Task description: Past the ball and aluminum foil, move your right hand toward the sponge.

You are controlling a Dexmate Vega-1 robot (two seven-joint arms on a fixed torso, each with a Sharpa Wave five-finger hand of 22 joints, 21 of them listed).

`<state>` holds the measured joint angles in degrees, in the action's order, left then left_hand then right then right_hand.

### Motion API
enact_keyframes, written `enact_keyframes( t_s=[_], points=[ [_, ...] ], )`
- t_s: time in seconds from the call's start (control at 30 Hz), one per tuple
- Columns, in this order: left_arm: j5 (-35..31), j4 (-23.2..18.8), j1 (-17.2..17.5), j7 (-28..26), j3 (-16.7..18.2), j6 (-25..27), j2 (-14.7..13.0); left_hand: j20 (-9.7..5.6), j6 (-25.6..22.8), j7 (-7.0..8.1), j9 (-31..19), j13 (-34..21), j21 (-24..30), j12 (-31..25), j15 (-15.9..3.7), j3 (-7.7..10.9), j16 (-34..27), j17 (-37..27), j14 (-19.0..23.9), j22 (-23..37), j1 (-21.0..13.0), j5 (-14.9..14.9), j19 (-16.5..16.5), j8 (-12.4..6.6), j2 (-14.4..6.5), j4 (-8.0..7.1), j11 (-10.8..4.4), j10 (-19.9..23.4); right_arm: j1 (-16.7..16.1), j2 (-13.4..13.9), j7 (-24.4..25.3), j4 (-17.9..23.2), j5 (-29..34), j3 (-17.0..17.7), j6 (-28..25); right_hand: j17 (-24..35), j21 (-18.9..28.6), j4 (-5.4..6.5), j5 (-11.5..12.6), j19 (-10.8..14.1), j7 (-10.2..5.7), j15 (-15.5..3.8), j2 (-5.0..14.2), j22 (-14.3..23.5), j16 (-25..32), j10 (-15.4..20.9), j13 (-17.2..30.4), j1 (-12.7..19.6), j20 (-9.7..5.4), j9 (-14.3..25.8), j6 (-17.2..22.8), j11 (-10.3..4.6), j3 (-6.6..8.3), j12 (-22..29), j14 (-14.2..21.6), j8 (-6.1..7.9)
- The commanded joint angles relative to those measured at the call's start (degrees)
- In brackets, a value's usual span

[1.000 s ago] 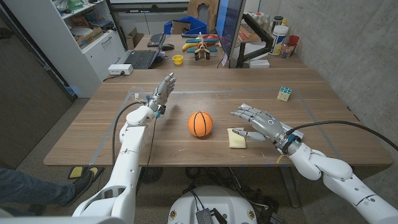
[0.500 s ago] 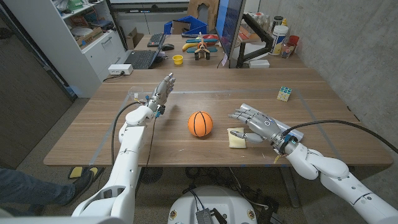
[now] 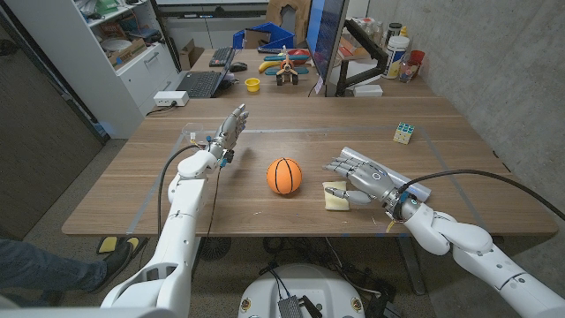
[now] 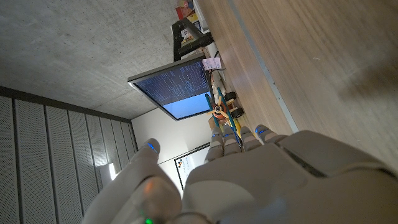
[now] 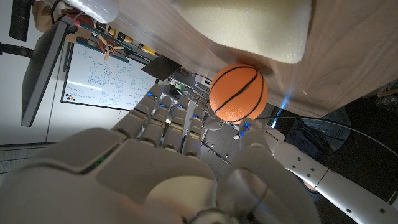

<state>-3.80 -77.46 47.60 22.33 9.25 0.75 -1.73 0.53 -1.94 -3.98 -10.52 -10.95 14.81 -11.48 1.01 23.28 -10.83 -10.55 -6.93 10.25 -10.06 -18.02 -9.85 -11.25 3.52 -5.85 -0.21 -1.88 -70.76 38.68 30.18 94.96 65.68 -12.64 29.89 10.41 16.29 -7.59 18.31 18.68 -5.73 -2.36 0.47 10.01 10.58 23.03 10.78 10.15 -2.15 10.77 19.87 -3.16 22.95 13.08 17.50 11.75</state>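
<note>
- Sponge (image 3: 335,196): a pale yellow block lying flat on the wooden counter (image 3: 459,168), near the front edge, just to the right of the ball; in the right wrist view it shows as a pale foam slab (image 5: 249,28).
- Right hand (image 3: 359,175): over the sponge's right side with its fingers reaching across toward the ball. The fingers are spread and lightly curled and grip nothing. The thumb reaches across to the sponge's left part, but whether it touches cannot be told.
- Ball (image 3: 284,176): an orange basketball with black seams resting on the counter about mid-table, between the two hands and apart from both. The right wrist view shows it past the fingers (image 5: 238,91).
- Left hand (image 3: 231,129): raised above the counter's left half, fingers straight and close together, pointing toward the far edge, holding nothing. In the left wrist view its palm (image 4: 261,180) faces the camera with the fingertips toward a lit monitor.
- Puzzle cube (image 3: 404,132): a small coloured cube on the counter's far right part, well apart from the right hand.
- Monitor (image 3: 325,40): standing beyond the counter's far edge among toys, a keyboard and bottles on a second desk.
- Person's shoe (image 3: 119,256): on the floor at the lower left, beside the left arm.
</note>
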Motion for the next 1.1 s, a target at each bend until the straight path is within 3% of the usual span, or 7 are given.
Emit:
enact_keyframes(
  t_s=[0.03, 1.1],
  points=[
    [-0.12, 0.81, -0.41, 0.22, 0.04, -0.06, -0.21, 0.53, -0.44, -0.02, -0.29, -0.17, -0.36, -0.33, -0.04, -0.16, 0.10, -0.05, -0.46, 0.24, -0.08, -0.12, -2.40, -0.18, -0.66, 0.02, 0.13, -0.33, 0.60, -0.15, -1.29, -0.84, -0.56, -0.94, -0.51, 0.08, -0.43, -0.19, 0.46, 0.01, 0.14, -2.96, -0.09, 0.11, 0.06, -0.04, 0.09, 0.66, -0.38, 0.33, 0.32, -0.15, 0.36, -0.24, -0.18, 0.02],
    [0.37, 4.40, -1.72, 0.49, 0.46, -1.66, -0.20, 0.35, -0.65, -0.26, -0.29, -0.18, -0.84, -0.39, -0.10, -0.57, 0.09, -0.06, -0.65, 0.33, -0.18, -0.06, -2.23, -0.25, -0.92, 0.02, 0.21, -0.19, 3.00, -1.01, -5.70, -3.46, -2.48, -3.37, -0.14, 0.08, -0.93, -0.28, 0.32, 0.52, 0.08, -2.88, -0.04, 0.14, 0.29, 0.43, 0.09, 0.95, 0.50, 0.32, 0.54, -0.33, 0.57, -0.11, 0.53, -0.01]
  ],
)
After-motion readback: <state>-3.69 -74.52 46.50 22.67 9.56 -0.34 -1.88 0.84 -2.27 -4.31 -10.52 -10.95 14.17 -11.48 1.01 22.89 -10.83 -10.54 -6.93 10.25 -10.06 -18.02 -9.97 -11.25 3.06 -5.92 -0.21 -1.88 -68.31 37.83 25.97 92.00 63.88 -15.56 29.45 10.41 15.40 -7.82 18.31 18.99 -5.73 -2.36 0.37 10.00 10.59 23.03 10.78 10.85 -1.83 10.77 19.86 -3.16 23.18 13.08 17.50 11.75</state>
